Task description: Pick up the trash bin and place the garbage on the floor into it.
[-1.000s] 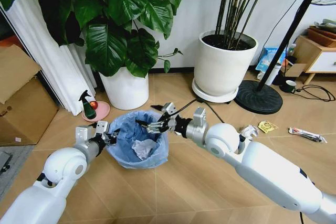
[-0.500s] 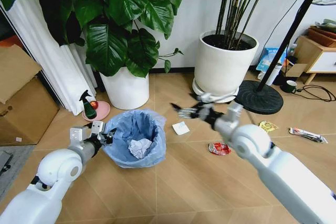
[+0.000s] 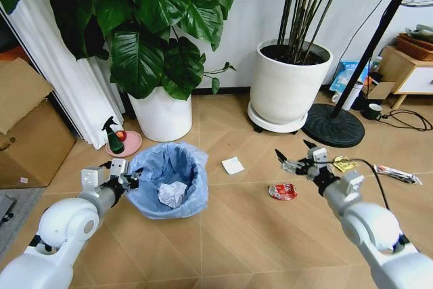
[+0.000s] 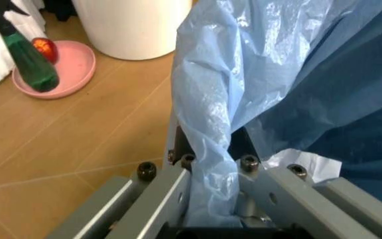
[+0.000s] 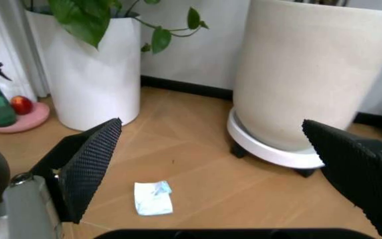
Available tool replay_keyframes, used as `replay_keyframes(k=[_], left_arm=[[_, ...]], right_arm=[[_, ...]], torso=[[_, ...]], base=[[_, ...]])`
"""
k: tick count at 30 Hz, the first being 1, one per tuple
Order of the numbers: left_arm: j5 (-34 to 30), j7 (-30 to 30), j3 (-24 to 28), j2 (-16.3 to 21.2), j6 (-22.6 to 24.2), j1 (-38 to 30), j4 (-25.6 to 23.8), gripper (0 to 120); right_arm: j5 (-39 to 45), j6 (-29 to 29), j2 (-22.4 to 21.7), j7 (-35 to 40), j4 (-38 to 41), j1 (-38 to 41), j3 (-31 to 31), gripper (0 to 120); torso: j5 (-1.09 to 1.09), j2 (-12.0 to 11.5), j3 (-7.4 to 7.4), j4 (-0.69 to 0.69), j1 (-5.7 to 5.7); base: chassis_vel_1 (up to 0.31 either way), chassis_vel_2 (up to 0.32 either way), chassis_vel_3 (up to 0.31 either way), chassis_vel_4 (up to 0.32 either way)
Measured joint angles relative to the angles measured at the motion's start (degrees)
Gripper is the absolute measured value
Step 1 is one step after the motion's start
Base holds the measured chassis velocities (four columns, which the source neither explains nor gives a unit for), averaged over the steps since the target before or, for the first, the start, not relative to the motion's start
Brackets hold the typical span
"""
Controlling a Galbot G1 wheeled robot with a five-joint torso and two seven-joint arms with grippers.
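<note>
Gripping the trash bin [image 3: 167, 179] by its left rim, left gripper [image 3: 126, 179] has its jaws clamped on the rim and the blue bag liner [image 4: 211, 149]; bin is held up off the floor before the white plant pot [image 3: 161, 114]. Inside the bin: one crumpled white paper ball [image 3: 170, 194]. Right gripper [image 3: 293, 159] hangs over the floor, jaws wide apart, holding nothing. Garbage on the floor: red wrapper [image 3: 282, 191] just beside it, white carton piece [image 3: 233, 165], yellow wrapper [image 3: 344, 164], long thin wrapper [image 3: 396, 173] farther right.
</note>
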Motion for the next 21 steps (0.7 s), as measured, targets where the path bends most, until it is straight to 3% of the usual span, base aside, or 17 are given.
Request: replay_keyframes(k=[7,21], left_arm=[[0.3,-0.2,0.2,-0.3,0.0,0.4,-0.7,0],[0.5,-0.1,0.4,-0.4,0.0,0.2,-0.6,0]], right_arm=[[-2.4,0.8,4.9,-0.6,1.2,-2.6,1.6,100],[-1.9,0.9,5.4,-0.6,0.3,-2.3,1.9,100]], torso=[[-0.02,0.0,0.00,0.01,0.00],[-0.02,0.0,0.01,0.01,0.00]], base=[[0.000,0.000,0.000,0.000],[-0.069,0.077,0.075,-0.081]])
